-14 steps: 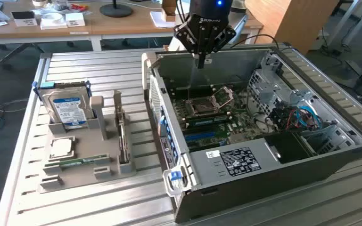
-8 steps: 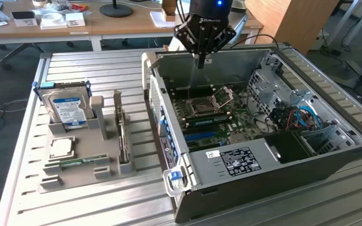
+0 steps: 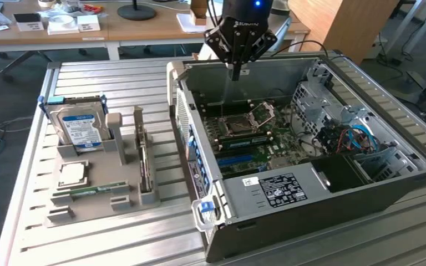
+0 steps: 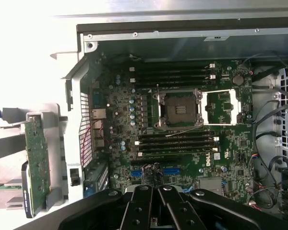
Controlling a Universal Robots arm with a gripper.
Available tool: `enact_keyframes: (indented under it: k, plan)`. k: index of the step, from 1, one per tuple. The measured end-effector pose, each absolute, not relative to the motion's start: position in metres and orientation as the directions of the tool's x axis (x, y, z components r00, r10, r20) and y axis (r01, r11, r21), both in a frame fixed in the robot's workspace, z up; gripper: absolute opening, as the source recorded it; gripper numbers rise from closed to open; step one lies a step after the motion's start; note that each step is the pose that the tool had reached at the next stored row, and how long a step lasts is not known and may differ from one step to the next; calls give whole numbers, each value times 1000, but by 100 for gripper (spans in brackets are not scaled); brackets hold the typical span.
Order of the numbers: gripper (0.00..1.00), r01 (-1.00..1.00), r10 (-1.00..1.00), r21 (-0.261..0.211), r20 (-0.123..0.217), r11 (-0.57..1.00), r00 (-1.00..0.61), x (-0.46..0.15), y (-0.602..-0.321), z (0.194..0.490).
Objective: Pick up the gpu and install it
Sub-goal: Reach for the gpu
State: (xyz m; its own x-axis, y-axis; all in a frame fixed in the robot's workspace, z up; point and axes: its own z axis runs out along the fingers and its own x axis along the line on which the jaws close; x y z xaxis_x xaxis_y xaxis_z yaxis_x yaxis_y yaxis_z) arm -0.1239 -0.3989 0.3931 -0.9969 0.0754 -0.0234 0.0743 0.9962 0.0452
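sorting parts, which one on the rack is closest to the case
The gpu, the thin card standing on edge; hard drive, processor and memory stick sit farther off.

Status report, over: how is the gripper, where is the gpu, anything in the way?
Gripper shut, empty, above open computer case. Gpu upright in gray holder on exterior view's left, untouched. Its side wall between them.

The ribbed worktable (image 3: 124, 77) is bare aluminium with a dull sheen. The computer case (image 3: 390, 194) is matt grey sheet metal. At lower left, the parts holder (image 3: 87, 213) looks like matt grey plastic. The desk (image 3: 146, 30) along the top edge is pale wood. The gripper (image 3: 236, 71) is satin black.
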Motion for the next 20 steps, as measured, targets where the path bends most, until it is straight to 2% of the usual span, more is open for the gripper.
enact_keyframes:
  k: [20]
  plan:
    - [11, 74, 75, 45, -23, 996, -997, -173, -398, 392]
